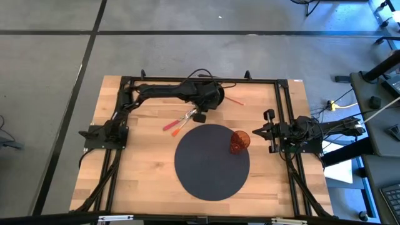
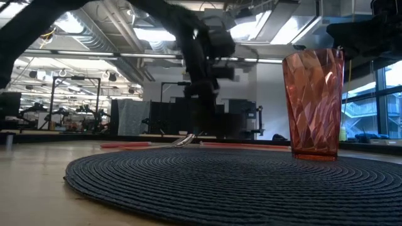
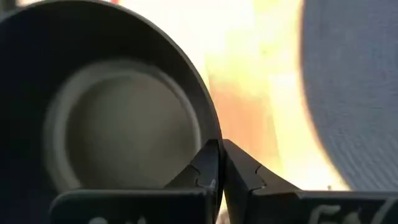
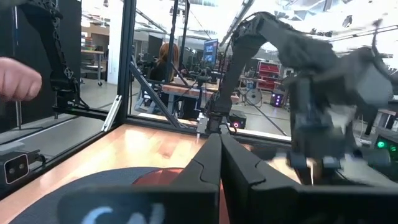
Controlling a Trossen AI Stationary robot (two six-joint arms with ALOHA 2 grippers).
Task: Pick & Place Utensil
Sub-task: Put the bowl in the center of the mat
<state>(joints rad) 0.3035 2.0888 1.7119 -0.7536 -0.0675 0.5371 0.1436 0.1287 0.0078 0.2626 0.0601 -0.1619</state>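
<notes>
Utensils: we see two red-handled utensils (image 1: 178,122) lying crossed on the wooden table (image 1: 144,181), just beyond the placemat's far-left edge. In the low view a metal utensil head (image 2: 184,140) rests at the mat's far rim.
Third utensil: we note another thin red-handled piece (image 1: 233,99) lying apart, nearer the table's far edge.
Left gripper: we locate the left gripper (image 1: 200,116) over the metal ends of the crossed utensils. In its wrist view the fingers (image 3: 208,167) pinch the rim of a dark round container.
Right gripper: we find the right gripper (image 1: 269,130) waiting at the table's right side, beside the cup. Its fingers (image 4: 208,158) are pressed together with nothing between them.
Placemat: we see a round dark woven placemat (image 1: 206,175) at table centre.
Cup: we see an orange faceted cup (image 1: 239,141) standing upright on the placemat's right edge.
Background: we see a person's hand (image 4: 17,79) at the edge of the right wrist view.
</notes>
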